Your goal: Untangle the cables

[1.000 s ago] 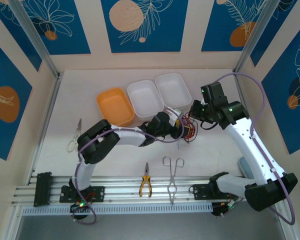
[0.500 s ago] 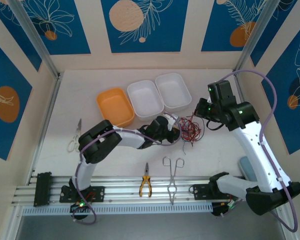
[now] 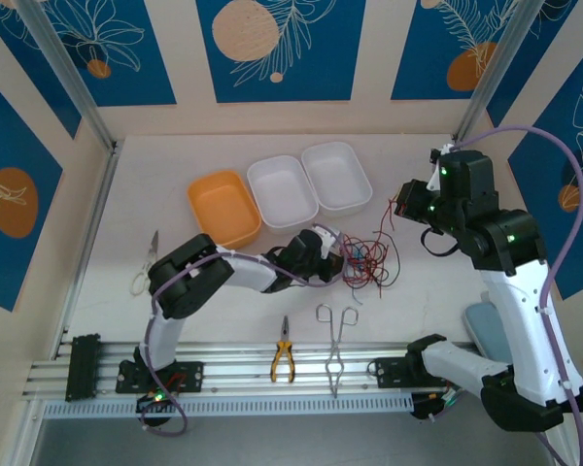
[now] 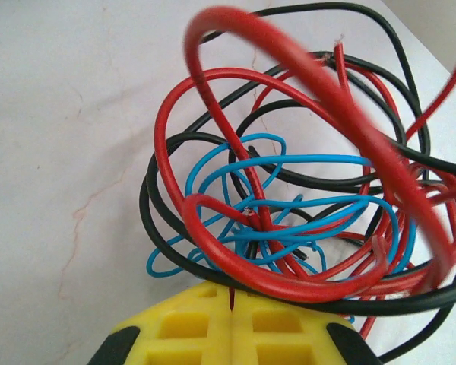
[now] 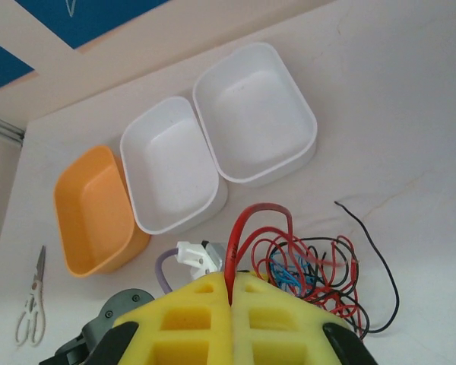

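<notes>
As left end effector (image 4: 232, 298) and right end effector (image 5: 229, 283) each clamp a red strand, cables (image 3: 367, 260) lie tangled.
Their loops rest on the bench (image 3: 155, 184) just beyond the metal forceps (image 3: 336, 335).

The cables (image 3: 364, 257) are red, black and blue on a white, faintly veined tabletop (image 3: 155, 184). One bin (image 3: 223, 207) is orange, the other two bins (image 3: 282, 191) white. The left claw (image 4: 232, 319) and right claw (image 5: 229, 304) are yellow. The wall panels (image 3: 321, 78) are blue with orange discs and white leaf outlines.
</notes>
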